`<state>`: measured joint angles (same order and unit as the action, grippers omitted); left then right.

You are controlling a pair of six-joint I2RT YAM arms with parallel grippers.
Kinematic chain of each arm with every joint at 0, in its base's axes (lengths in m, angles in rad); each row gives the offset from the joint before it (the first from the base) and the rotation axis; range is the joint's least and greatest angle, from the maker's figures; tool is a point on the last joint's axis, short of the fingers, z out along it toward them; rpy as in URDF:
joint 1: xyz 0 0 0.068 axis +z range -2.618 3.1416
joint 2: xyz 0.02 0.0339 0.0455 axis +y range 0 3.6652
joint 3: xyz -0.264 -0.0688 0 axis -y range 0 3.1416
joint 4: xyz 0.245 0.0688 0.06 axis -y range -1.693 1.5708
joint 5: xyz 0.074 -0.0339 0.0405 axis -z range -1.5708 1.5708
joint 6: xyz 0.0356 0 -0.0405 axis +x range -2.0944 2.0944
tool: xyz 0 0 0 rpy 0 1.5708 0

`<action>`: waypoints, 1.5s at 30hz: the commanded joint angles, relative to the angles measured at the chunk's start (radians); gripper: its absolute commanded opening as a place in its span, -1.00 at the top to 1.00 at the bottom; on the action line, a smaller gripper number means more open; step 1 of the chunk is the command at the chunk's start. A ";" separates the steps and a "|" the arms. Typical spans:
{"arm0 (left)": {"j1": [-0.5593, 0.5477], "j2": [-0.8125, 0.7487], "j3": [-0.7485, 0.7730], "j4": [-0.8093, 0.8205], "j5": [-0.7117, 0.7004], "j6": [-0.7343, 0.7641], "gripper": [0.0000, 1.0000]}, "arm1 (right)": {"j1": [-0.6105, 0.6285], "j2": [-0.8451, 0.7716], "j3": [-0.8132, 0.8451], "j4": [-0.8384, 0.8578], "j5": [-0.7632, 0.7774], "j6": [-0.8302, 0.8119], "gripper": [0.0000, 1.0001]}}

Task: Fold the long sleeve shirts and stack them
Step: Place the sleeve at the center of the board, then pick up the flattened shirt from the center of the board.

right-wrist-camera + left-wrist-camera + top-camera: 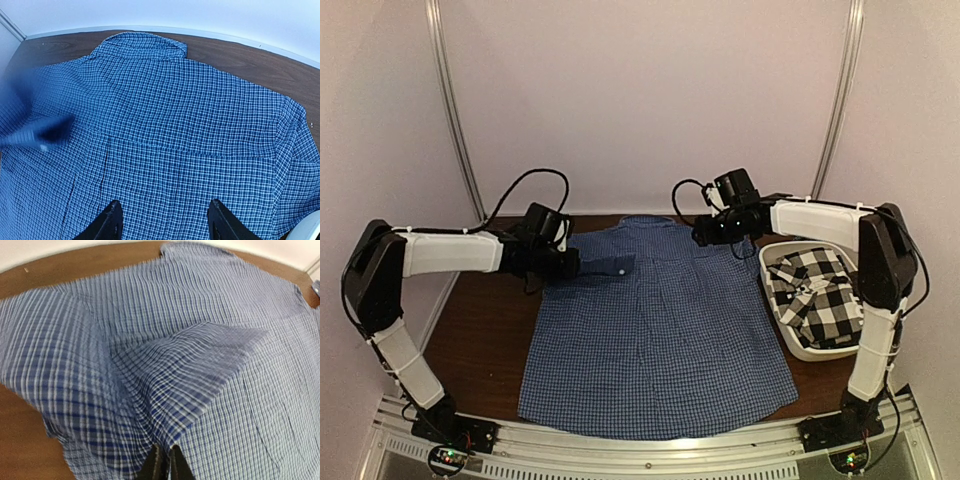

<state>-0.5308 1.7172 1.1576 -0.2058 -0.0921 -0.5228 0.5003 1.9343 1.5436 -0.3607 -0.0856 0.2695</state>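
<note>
Barely started on folding: pinching one sleeve of the blue gingham shirt tight in the closed left gripper, holding the right gripper open just above the shirt's back, leaving the black-and-white checked shirt in the white tub beside it, nothing stacked yet.

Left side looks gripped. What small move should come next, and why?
Probably carry the left pincer toward the middle of the blue shirt, laying the sleeve flat across the back. That pincer is shut on a raised fold of the cloth, and the sleeve lies partly over the shirt. The right pincer hangs open above the shirt, holding nothing.
</note>
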 commanded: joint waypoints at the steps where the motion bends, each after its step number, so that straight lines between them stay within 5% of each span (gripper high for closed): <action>1: 0.000 -0.025 -0.139 0.094 0.077 0.094 0.70 | 0.015 -0.035 -0.034 0.053 0.014 0.007 -0.20; 7: 0.000 -0.054 -0.146 0.072 0.092 0.083 0.36 | 0.052 -0.011 -0.010 0.067 -0.025 -0.006 -0.25; 16: 0.000 -0.147 -0.165 0.062 0.157 -0.028 0.33 | 0.177 0.137 0.111 0.057 -0.164 -0.024 -0.30; 25: 0.002 -0.221 -0.173 -0.184 0.023 -0.200 0.32 | 0.288 0.301 0.249 0.028 -0.155 -0.007 -0.34; 45: -0.026 -0.565 -0.543 -0.365 0.118 -0.385 0.14 | 0.358 0.426 0.332 -0.019 -0.051 0.100 -0.30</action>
<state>-0.5327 1.2339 0.6571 -0.5091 0.0067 -0.8379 0.8375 2.3337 1.8473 -0.3557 -0.1925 0.3443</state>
